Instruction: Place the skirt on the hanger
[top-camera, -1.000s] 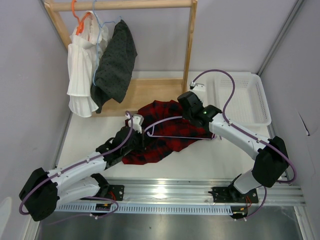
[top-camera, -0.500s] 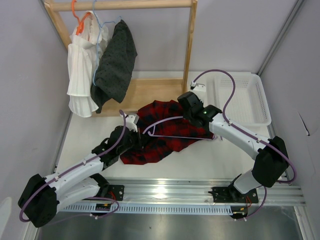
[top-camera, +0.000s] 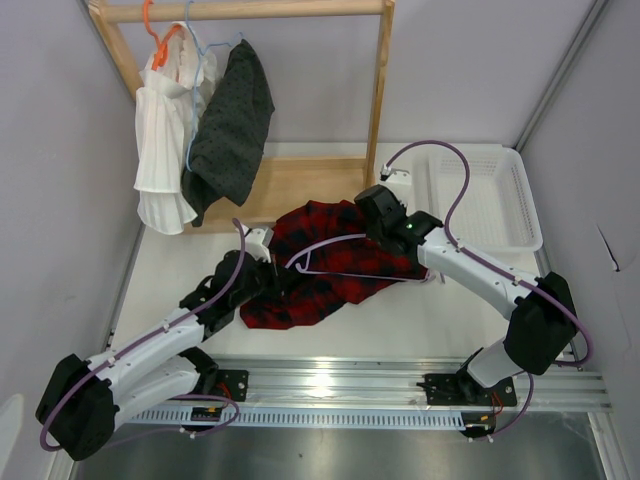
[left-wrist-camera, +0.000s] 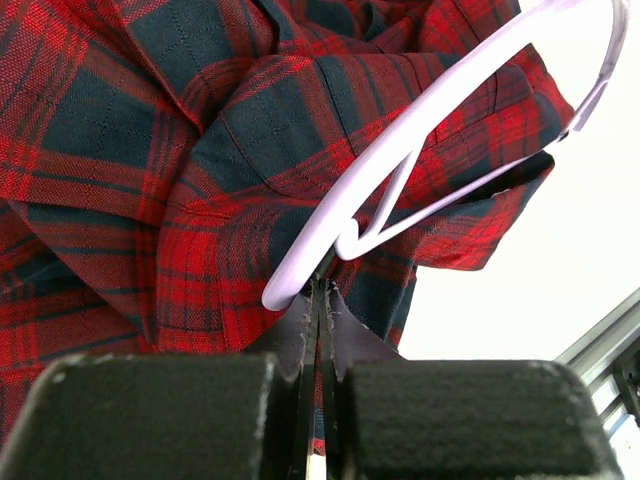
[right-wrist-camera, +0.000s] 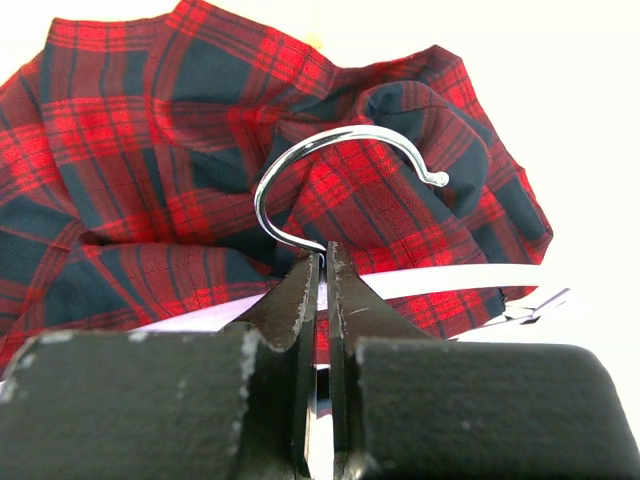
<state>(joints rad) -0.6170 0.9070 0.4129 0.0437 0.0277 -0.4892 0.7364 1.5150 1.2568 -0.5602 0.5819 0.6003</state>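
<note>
The red-and-black checked skirt (top-camera: 330, 270) lies crumpled on the white table, and it fills the left wrist view (left-wrist-camera: 150, 150) and the right wrist view (right-wrist-camera: 130, 150). The lilac hanger (top-camera: 345, 274) rests on top of it, its arm curving across the cloth (left-wrist-camera: 450, 110). My left gripper (top-camera: 283, 278) is shut on a fold of the skirt at its left edge (left-wrist-camera: 320, 292), right beside the hanger's end. My right gripper (top-camera: 376, 233) is shut on the hanger's neck (right-wrist-camera: 322, 262), just below the metal hook (right-wrist-camera: 340, 135).
A wooden rack (top-camera: 378, 90) stands at the back left, carrying a white pleated garment (top-camera: 165, 150) on an orange hanger and a dark dotted garment (top-camera: 230, 125) on a pale blue one. A white basket (top-camera: 490, 195) sits at the back right. A metal rail (top-camera: 350, 385) lines the near edge.
My left wrist has shifted slightly left and its forearm has swung, still gripping the skirt's edge. The right arm and the hanger have stayed put.
</note>
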